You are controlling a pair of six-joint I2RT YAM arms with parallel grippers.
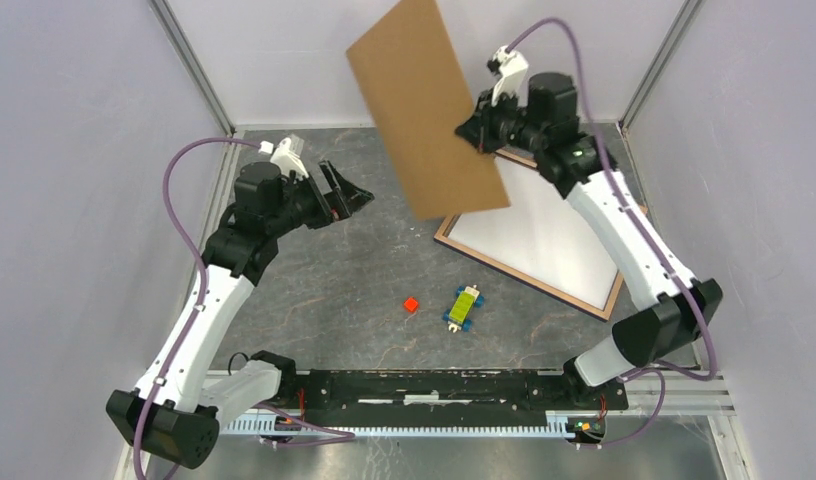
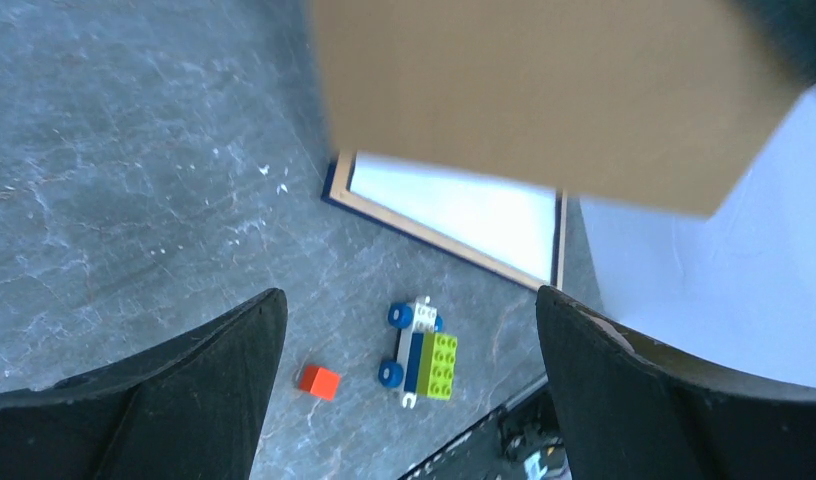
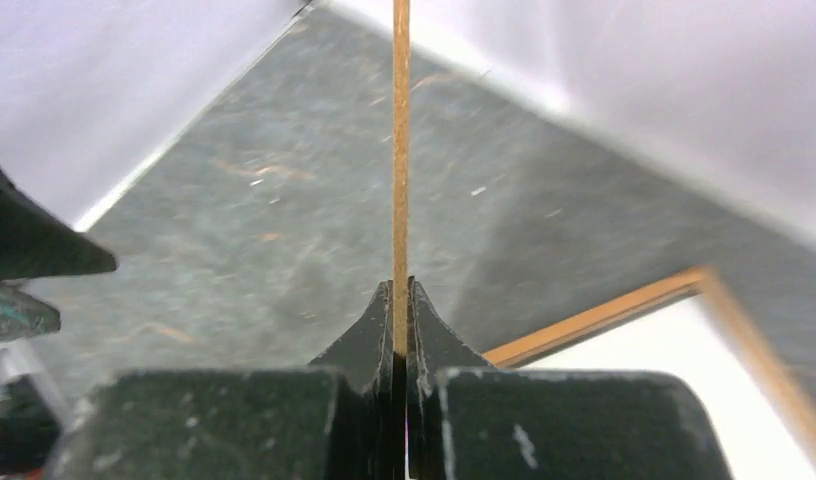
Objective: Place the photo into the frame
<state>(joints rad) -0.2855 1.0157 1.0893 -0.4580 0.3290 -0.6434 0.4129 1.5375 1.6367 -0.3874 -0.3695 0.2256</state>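
My right gripper (image 1: 481, 135) is shut on the edge of a plain brown backing board (image 1: 424, 110) and holds it tilted high above the back of the table. The right wrist view shows the board edge-on (image 3: 401, 140) between the closed fingers (image 3: 401, 290). The frame (image 1: 524, 278), with a light wood border, lies flat at the right under my right arm, and a white sheet (image 1: 544, 235) fills it. No seaside print shows in any view. My left gripper (image 1: 349, 195) is open and empty, left of the board and above the table (image 2: 409, 300). The frame's corner (image 2: 434, 235) and the board (image 2: 544, 90) show in the left wrist view.
A small red cube (image 1: 411, 303) and a toy brick car (image 1: 464, 305) lie on the grey table in front of the frame; both also show in the left wrist view (image 2: 319, 381), (image 2: 421, 355). White walls enclose the table. A black rail (image 1: 434, 385) runs along the near edge.
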